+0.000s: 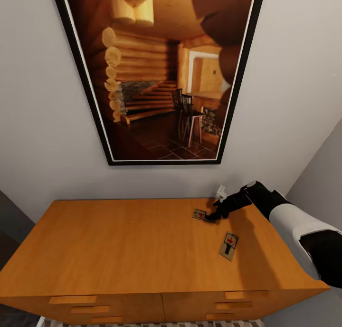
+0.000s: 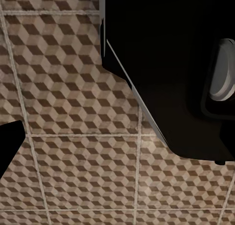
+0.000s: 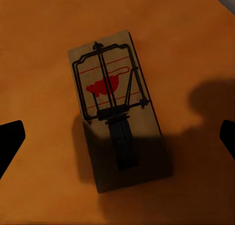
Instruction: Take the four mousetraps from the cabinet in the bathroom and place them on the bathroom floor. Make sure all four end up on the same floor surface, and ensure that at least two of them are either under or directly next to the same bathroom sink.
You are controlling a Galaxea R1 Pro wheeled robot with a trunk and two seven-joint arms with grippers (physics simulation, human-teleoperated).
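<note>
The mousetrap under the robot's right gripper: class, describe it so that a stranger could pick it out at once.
Find the big framed picture on the wall; below it stands the orange-brown cabinet. Two mousetraps lie toward the right end of its top. The one meant is nearer the wall, with the right gripper over it; the other mousetrap lies nearer the front edge, apart from the gripper.

two mousetraps [image 1: 200,215] [image 1: 229,245], one cabinet [image 1: 118,251], one painting [image 1: 161,70]
</note>
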